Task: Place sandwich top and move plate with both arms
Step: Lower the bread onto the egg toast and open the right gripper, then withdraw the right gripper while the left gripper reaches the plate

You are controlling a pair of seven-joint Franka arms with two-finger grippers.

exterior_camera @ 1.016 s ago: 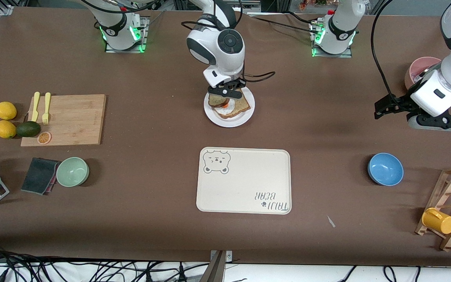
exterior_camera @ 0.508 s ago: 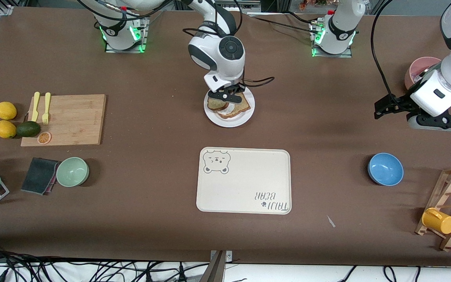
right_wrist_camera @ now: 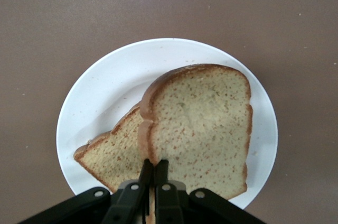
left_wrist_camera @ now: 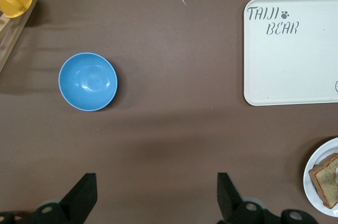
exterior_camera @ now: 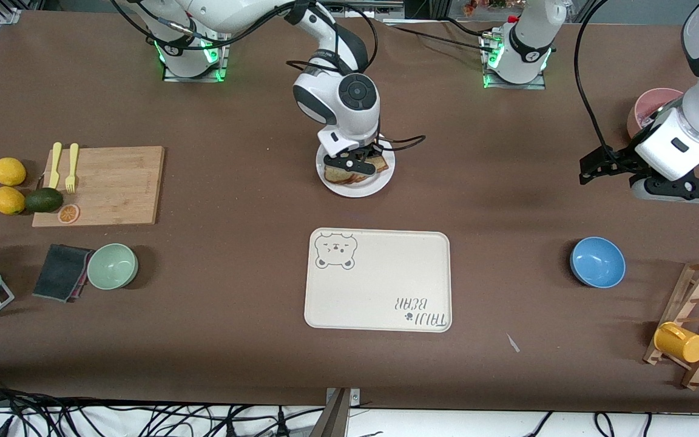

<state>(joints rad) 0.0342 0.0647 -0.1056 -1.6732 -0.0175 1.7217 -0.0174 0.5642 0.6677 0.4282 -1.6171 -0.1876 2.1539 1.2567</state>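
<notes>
The small white plate (exterior_camera: 357, 190) sits mid-table, farther from the front camera than the cream tray. My right gripper (exterior_camera: 355, 164) is low over it, shut on the crust edge of the sandwich top (right_wrist_camera: 203, 123), a plain brown slice. That slice lies tilted across a lower slice (right_wrist_camera: 113, 152) on the plate (right_wrist_camera: 95, 92). My right gripper (right_wrist_camera: 153, 167) has both fingers pressed together on the crust. My left gripper (exterior_camera: 586, 172) hangs open over bare table toward the left arm's end, nothing between its fingers (left_wrist_camera: 84, 192). The plate's edge (left_wrist_camera: 316, 165) shows at the border of the left wrist view.
The cream bear tray (exterior_camera: 380, 279) lies nearer the front camera than the plate. A blue bowl (exterior_camera: 597, 261) and a pink bowl (exterior_camera: 647, 106) flank my left gripper. A cutting board (exterior_camera: 107, 185), green bowl (exterior_camera: 112, 266) and wooden rack with yellow cup (exterior_camera: 680, 342) stand at the table's ends.
My right gripper has come down onto the plate with the sandwich top. The slice now covers the egg that showed earlier. The left arm has not moved.
</notes>
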